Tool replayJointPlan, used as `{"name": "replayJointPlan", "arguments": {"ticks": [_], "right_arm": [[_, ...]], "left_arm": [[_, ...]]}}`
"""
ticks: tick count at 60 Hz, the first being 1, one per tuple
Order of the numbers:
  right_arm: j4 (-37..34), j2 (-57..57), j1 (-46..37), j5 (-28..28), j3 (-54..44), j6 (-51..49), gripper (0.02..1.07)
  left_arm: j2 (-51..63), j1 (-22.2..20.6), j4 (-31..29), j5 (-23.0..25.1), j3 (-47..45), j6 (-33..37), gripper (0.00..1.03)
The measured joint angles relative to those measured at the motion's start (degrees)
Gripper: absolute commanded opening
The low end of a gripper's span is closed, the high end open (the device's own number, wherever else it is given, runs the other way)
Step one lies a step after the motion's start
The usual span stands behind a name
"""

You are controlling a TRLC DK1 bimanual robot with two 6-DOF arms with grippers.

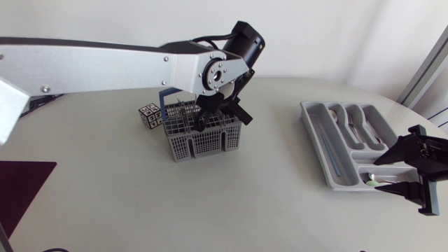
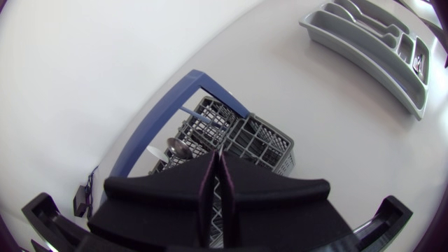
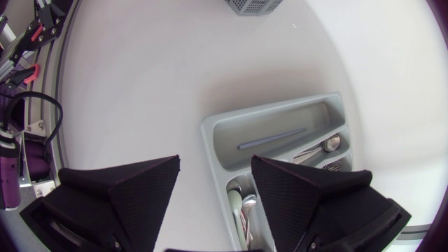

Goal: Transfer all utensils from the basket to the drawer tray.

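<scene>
Hovering over the basket (image 1: pixel 203 138), centre of the head frame, the left end effector (image 1: pixel 221 117) is clenched: fingers pressed flat together, tips down at the grid cells. I can't tell from the left wrist view whether a thin handle is pinched in the seam. Just ahead of those tips a spoon (image 2: pixel 178 145) stands in a cell beside the basket's blue handle (image 2: pixel 150 133), so utensils are left to move. The right end effector (image 1: pixel 389 172) is released, fingers wide apart, parked at the near end of the drawer tray (image 1: pixel 313 140) at the right of the head frame. The tray already holds spoons (image 1: pixel 353 126) and a long thin blue-grey piece (image 3: pixel 271 138) in the long compartment. A marker cube (image 1: pixel 149 114) sits on the surface just beside the basket, upper left of it. My read: pick step, transfer partly done. Next move calls for a straight vertical lift to clear the basket, a check that something came up, then a carry across to the tray. If nothing did, reopen and re-grasp.
</scene>
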Motion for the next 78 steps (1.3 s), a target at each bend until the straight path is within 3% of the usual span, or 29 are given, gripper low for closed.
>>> {"name": "replayJointPlan", "arguments": {"ticks": [23,34,41,47,58,74,78], "right_arm": [[0.0,-6.1,7.2,-5.1,-0.1,8.4,0.77],[0.4,-7.1,13.4,-11.0,1.4,19.8,0.77],[6.1,-7.8,18.7,-13.4,2.1,30.5,0.77],[12.9,-9.0,25.0,-13.6,2.1,40.2,0.77],[25.4,-10.6,38.8,-11.2,1.7,57.3,0.76],[34.5,-3.5,49.3,-5.6,1.6,68.1,0.76],[36.0,-1.5,50.3,-5.0,1.6,69.5,0.75]], "left_arm": [[-9.6,-3.4,0.1,-2.6,-3.3,0.2,0.04],[-15.4,-4.9,0.2,-3.0,-4.7,0.2,0.04],[-18.1,-5.4,-0.5,-2.5,-5.1,-0.8,0.04],[-19.5,-5.5,-3.4,2.1,-5.1,-3.3,0.04],[-19.6,-2.9,-8.5,17.3,-5.1,-8.3,0.04],[-18.9,2.8,-11.9,36.4,-5.0,-13.0,0.04],[-18.6,3.3,-12.2,38.8,-5.0,-13.4,0.04]]}}
